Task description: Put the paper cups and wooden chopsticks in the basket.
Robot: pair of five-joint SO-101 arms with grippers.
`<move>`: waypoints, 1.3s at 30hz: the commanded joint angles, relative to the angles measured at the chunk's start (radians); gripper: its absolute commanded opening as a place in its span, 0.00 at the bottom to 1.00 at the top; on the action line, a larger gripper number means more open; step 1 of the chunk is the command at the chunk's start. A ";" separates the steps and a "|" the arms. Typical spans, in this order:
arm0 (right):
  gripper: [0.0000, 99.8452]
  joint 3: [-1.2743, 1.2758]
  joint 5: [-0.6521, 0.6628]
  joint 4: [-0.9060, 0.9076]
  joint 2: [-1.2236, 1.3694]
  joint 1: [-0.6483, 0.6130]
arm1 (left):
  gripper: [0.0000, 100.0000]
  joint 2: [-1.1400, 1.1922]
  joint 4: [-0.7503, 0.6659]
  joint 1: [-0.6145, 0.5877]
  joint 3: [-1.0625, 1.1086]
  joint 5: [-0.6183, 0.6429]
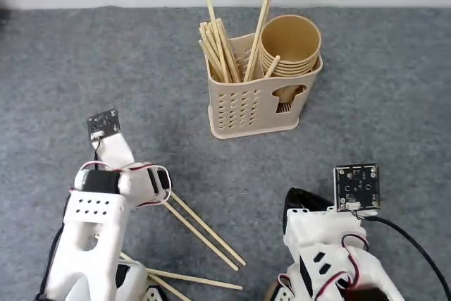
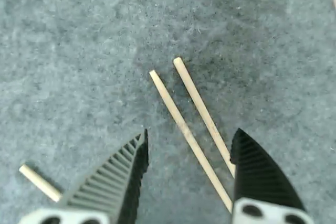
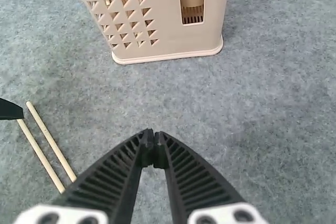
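High view: the basket (image 1: pixel 246 114) stands upright on the grey tabletop (image 1: pixel 380 118). The stack of paper cups (image 1: pixel 290 41) sits nested in one of its compartments, and a bundle of wooden chopsticks (image 1: pixel 218 47) stands in the compartment beside it.

Well apart from the basket, on the side where my arms are, a loose pair of chopsticks (image 1: pixel 204 227) lies flat, side by side. More loose chopsticks (image 1: pixel 201 281) lie farther still from the basket, partly under my left arm (image 1: pixel 99 209).

My left jaws are spread wide and hold nothing. They hang over that loose pair, and both sticks run between the two fingers; one stick passes just beside a fingertip (image 2: pixel 247 150). Another chopstick end (image 2: pixel 39 182) shows outside the other finger.

My right jaws are pressed together and empty. They point toward the basket's perforated wall and are well apart from it.
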 commanded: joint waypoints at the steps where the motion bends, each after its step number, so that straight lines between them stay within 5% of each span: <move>1: 0.01 -0.008 0.003 -0.021 0.028 0.012 | 0.25 -0.025 -0.057 -0.008 0.005 -0.009; 13: 0.01 -0.008 0.003 -0.021 0.028 0.012 | 0.25 -0.025 -0.037 0.072 -0.010 0.023; 23: 0.01 -0.008 0.002 -0.019 0.028 0.012 | 0.25 0.252 0.195 0.066 -0.312 0.060; 39: 0.01 -0.008 0.002 -0.019 0.028 0.012 | 0.25 0.655 -0.023 0.071 -0.335 0.149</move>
